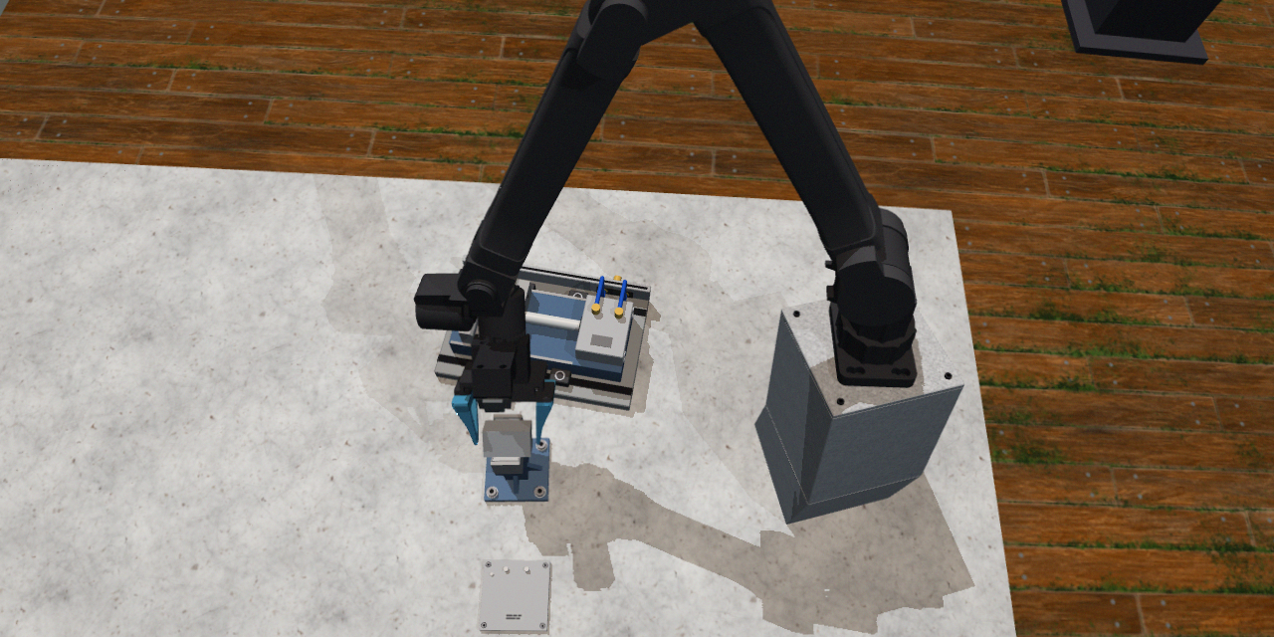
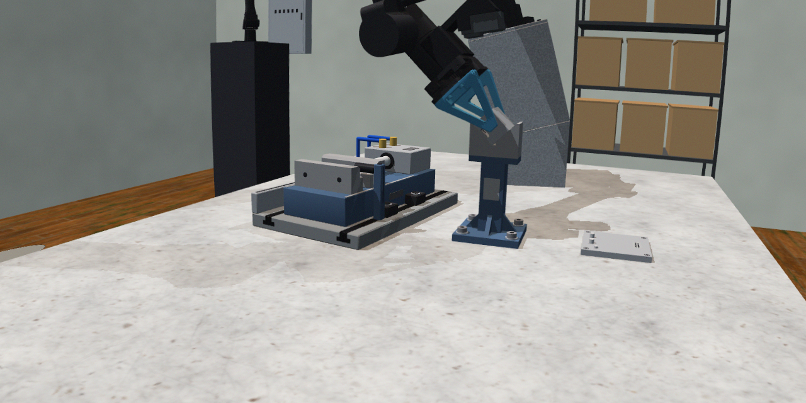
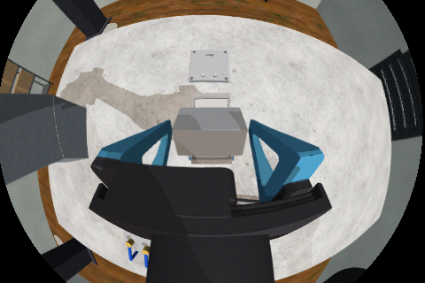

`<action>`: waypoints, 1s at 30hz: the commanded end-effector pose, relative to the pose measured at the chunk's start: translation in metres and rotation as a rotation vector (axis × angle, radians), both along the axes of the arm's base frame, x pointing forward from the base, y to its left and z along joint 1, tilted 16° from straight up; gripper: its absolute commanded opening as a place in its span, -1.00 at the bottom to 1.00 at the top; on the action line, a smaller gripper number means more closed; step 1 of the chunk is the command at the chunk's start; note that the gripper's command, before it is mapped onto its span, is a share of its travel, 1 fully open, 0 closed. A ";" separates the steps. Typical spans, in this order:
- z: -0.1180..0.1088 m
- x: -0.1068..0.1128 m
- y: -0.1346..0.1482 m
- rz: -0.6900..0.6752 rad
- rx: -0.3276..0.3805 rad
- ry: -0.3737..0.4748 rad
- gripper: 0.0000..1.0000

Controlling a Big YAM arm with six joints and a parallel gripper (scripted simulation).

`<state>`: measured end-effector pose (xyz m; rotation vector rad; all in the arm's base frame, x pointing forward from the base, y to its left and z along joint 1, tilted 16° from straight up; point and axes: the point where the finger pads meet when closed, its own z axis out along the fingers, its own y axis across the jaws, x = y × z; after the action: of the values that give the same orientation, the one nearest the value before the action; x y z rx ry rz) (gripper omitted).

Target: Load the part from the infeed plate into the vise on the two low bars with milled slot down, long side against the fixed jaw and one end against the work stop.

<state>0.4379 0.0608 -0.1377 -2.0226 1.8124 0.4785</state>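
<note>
The grey part (image 1: 504, 435) lies in the V-block (image 2: 495, 143) on its blue stand; it also shows in the wrist view (image 3: 208, 133) and in the exterior view (image 2: 503, 121). My gripper (image 1: 503, 421) (image 2: 478, 110) is open, its blue fingers standing apart on either side of the part without touching it, as the wrist view shows (image 3: 209, 156). It sits tilted, just above and behind the V-block. The vise (image 1: 556, 338) stands open beside it, with the fixed jaw (image 2: 327, 175) and the air cylinder (image 2: 397, 157). I cannot tell which way the slot faces.
The empty grey infeed plate (image 1: 515, 594) lies near the table's front edge, also in the exterior view (image 2: 617, 245). The arm's grey pedestal (image 1: 846, 406) stands to the right. A shelf with boxes (image 2: 648, 56) and a black cabinet (image 2: 250, 113) stand behind the table.
</note>
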 end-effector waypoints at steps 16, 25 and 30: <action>0.003 0.013 -0.003 0.005 0.002 -0.036 0.62; 0.001 0.012 -0.003 0.005 0.002 -0.034 0.62; -0.003 0.009 -0.004 0.003 0.003 -0.024 0.62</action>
<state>0.4381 0.0608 -0.1377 -2.0229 1.8113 0.4773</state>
